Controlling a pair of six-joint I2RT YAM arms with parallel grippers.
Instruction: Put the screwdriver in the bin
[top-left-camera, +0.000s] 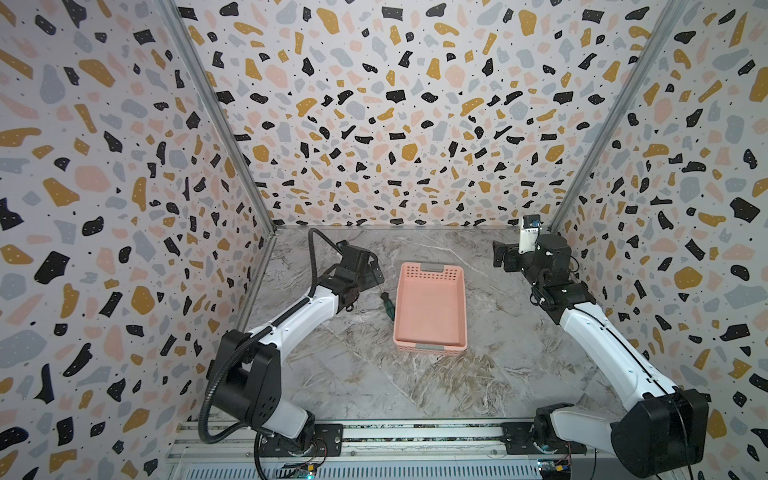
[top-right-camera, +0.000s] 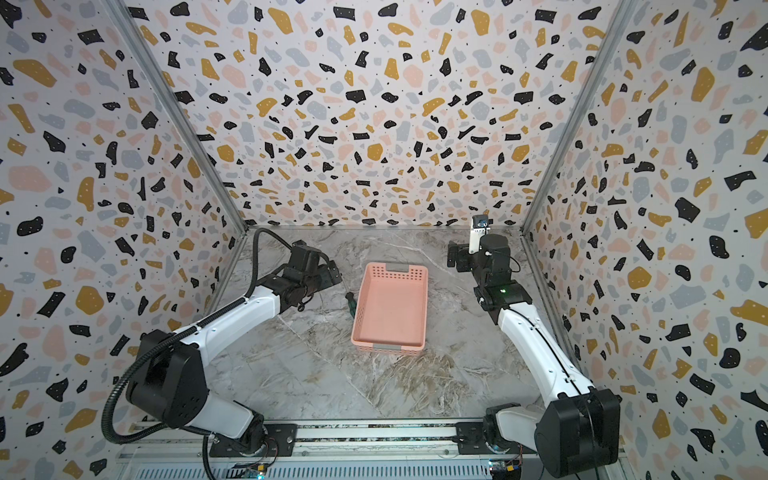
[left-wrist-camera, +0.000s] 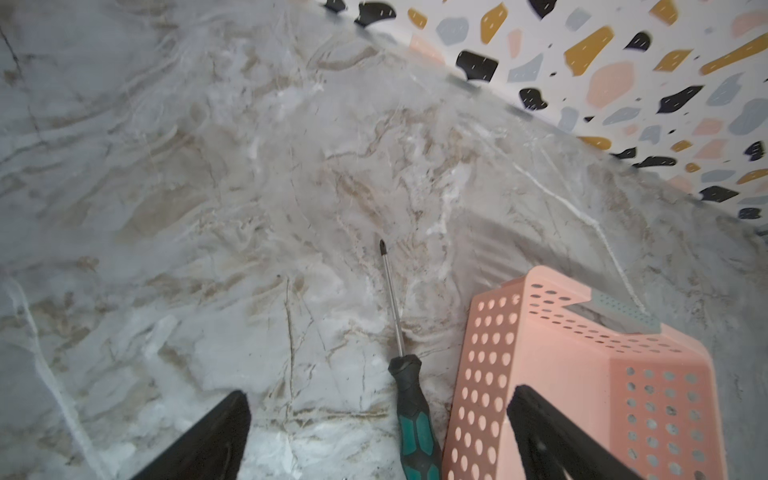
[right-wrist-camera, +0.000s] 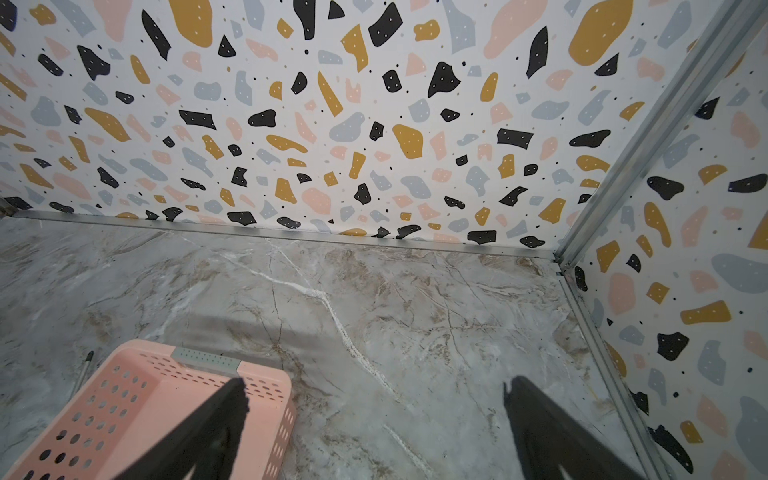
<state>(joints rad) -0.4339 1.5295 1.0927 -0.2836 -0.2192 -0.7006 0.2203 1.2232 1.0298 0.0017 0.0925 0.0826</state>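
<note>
While both arms reach over the marble-patterned counter (top-left-camera: 374, 374), the screwdriver (top-left-camera: 387, 305) lies flat on that surface just beside the left long wall of the bin (top-left-camera: 430, 307), outside it and not in either arm's hold. In both top views its green and black handle points toward the near edge of the counter and its thin shaft runs away toward the back wall. The left wrist view shows the same tool (left-wrist-camera: 409, 399) alongside the perforated pink side of the basket (left-wrist-camera: 552, 374), close to it; whether handle and wall actually touch cannot be told.

The left pincer (left-wrist-camera: 378, 403) is spread wide and grips nothing; its two dark fingers (left-wrist-camera: 224, 432) straddle the screwdriver handle, one over bare counter, the other in front of the bin's wall. In a top view that pincer (top-right-camera: 328, 274) hangs above the far end of the screwdriver's shaft.

The right pincer (right-wrist-camera: 374, 395) is likewise released and holds nothing, with one finger in front of the far corner of the bin (right-wrist-camera: 137, 399) and the other over bare marble. From above it (top-left-camera: 500, 253) sits near the back right of the counter, well apart from the screwdriver. The bin's salmon-pink floor is bare, a grey label tab at each short end.
</note>
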